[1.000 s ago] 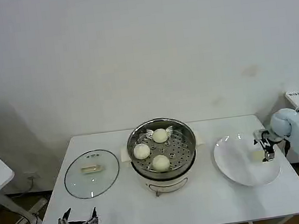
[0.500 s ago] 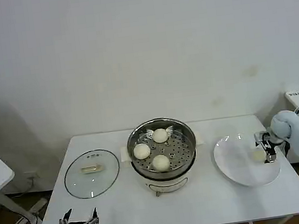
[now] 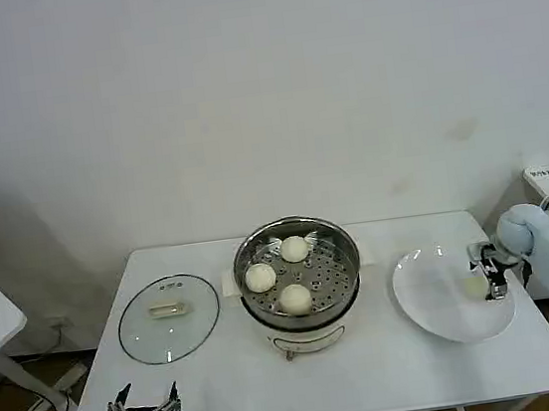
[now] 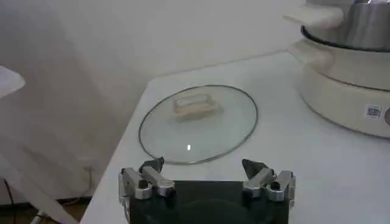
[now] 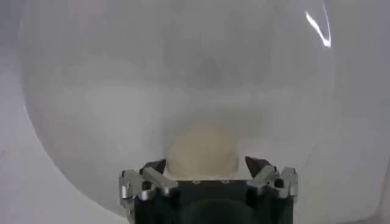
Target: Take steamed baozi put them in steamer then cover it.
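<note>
One last baozi (image 5: 201, 149) on the plate (image 3: 437, 306), between the open right hand's (image 5: 206, 173) fingers, ungripped.

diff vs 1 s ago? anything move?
Barely. The right end effector crept slightly further in over the white plate, fingers open around the last baozi, not yet gripping it. Unchanged: three baozi in the steamer, the cover flat on the table, left end effector parked open at the table's front edge.
</note>
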Available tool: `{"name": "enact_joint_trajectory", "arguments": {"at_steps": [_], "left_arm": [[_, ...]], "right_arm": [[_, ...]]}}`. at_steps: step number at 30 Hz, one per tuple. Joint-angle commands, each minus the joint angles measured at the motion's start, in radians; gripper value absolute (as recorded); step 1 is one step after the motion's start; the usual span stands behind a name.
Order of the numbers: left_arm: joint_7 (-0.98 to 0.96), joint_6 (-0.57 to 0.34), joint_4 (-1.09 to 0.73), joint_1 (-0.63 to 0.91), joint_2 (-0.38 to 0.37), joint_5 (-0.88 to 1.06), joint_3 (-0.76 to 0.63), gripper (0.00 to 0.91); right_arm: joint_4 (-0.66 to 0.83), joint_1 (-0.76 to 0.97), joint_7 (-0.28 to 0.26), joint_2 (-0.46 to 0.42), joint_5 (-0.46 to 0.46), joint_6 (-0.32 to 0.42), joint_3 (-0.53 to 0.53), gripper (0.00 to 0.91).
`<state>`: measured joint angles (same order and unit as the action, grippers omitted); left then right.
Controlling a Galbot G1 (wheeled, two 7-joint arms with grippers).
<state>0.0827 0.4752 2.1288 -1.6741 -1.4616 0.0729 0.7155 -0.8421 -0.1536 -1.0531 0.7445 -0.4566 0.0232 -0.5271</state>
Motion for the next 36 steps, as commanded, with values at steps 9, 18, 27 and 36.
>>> {"name": "enact_joint_trajectory", "arguments": {"at_steps": [9,18,27,36], "left_arm": [[0.000,0.000,-0.004,0.001,0.000,0.001,-0.001,0.907],[0.001,0.002,0.020,0.015,-0.003,-0.006,0.006,0.907],[0.002,0.002,0.047,0.019,-0.005,-0.008,0.003,0.907],[0.003,0.001,0.077,0.017,-0.005,-0.013,0.009,0.907]], "right_arm": [[-0.009,0.008,0.001,-0.005,0.017,0.001,0.003,0.715],[-0.190,0.095,-0.025,-0.118,0.147,-0.056,-0.058,0.705],[-0.453,0.295,-0.043,-0.200,0.303,-0.131,-0.210,0.705],[-0.606,0.533,-0.026,-0.102,0.577,-0.253,-0.400,0.705]]}}
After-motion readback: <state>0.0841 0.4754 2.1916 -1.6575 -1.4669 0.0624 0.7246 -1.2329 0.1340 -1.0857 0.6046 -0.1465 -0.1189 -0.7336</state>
